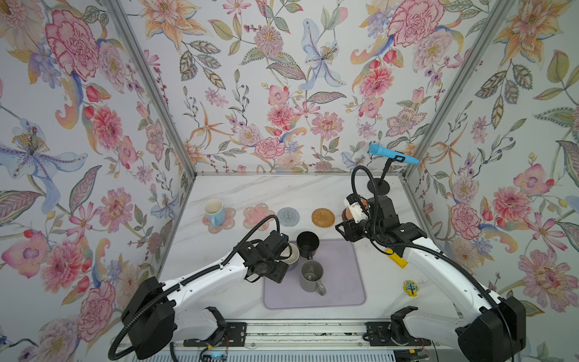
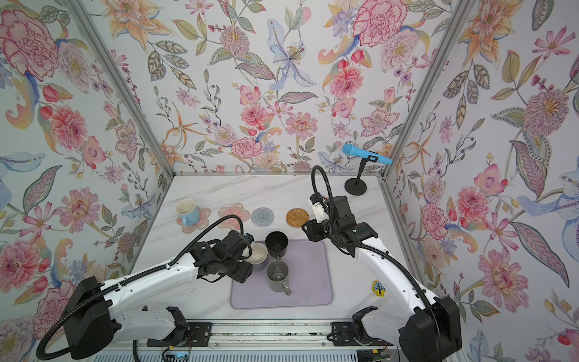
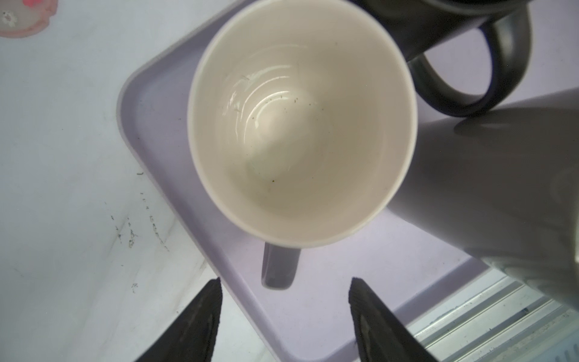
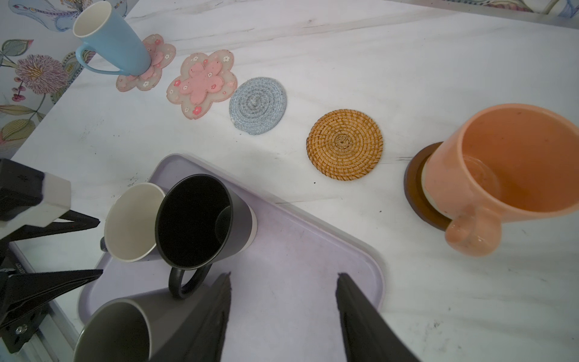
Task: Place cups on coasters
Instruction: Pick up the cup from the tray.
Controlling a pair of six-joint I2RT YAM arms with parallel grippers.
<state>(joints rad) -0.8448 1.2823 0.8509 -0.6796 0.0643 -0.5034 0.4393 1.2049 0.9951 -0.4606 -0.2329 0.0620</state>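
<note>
The purple-grey cup (image 3: pixel 300 125), cream inside, stands on the lilac mat (image 1: pixel 338 275) beside the black cup (image 1: pixel 307 243) and the grey cup (image 1: pixel 311 275). My left gripper (image 3: pixel 285 280) hangs open over it, its handle (image 3: pixel 279 269) just ahead of the fingertips, untouched. The light blue cup (image 1: pixel 214 211) sits on a pink flower coaster (image 1: pixel 219 221). The second flower coaster (image 1: pixel 259 214), grey ringed coaster (image 1: pixel 288 216) and woven tan coaster (image 1: pixel 323 217) are bare. The peach cup (image 4: pixel 507 175) rests on the dark brown coaster (image 4: pixel 415 188). My right gripper (image 4: pixel 283 275) is open and holds nothing, above the mat's corner.
A blue microphone (image 1: pixel 393 153) on a black round stand base (image 1: pixel 378 187) stands at the back right corner. A small yellow tree-shaped piece (image 1: pixel 409 287) lies right of the mat. Flowered walls close in three sides. A metal rail (image 1: pixel 307 332) runs along the front.
</note>
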